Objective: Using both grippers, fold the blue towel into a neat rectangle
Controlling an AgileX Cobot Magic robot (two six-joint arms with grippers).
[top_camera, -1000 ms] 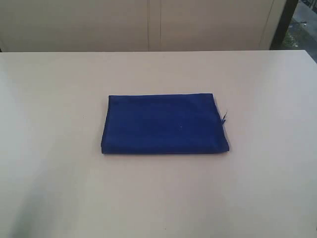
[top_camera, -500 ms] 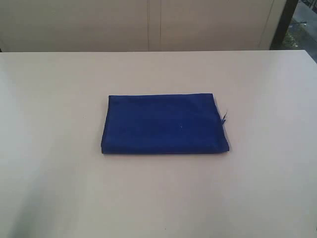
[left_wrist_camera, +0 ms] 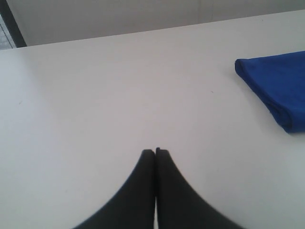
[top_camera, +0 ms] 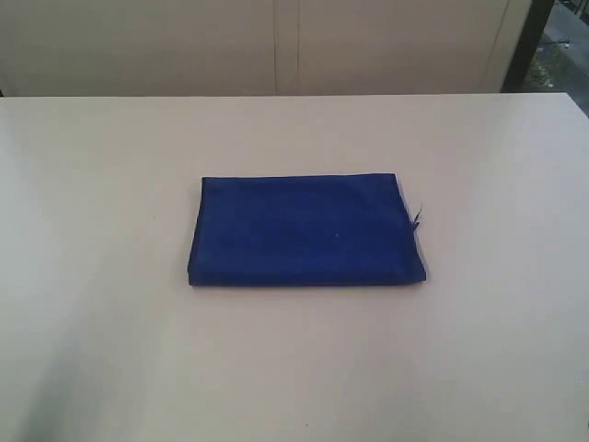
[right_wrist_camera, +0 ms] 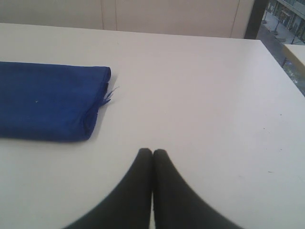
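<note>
The blue towel [top_camera: 306,230] lies folded into a flat rectangle in the middle of the white table [top_camera: 110,184], with a loose thread at its right edge. Neither arm shows in the exterior view. In the left wrist view my left gripper [left_wrist_camera: 155,151] is shut with nothing in it, well clear of the towel [left_wrist_camera: 276,86]. In the right wrist view my right gripper [right_wrist_camera: 152,151] is shut and empty too, a short way from the towel [right_wrist_camera: 47,100], whose layered end and thread face it.
A pale wall with panel seams [top_camera: 287,46] runs behind the table's far edge. A dark post [top_camera: 529,41] stands at the back right. The table's right edge [right_wrist_camera: 286,71] shows in the right wrist view.
</note>
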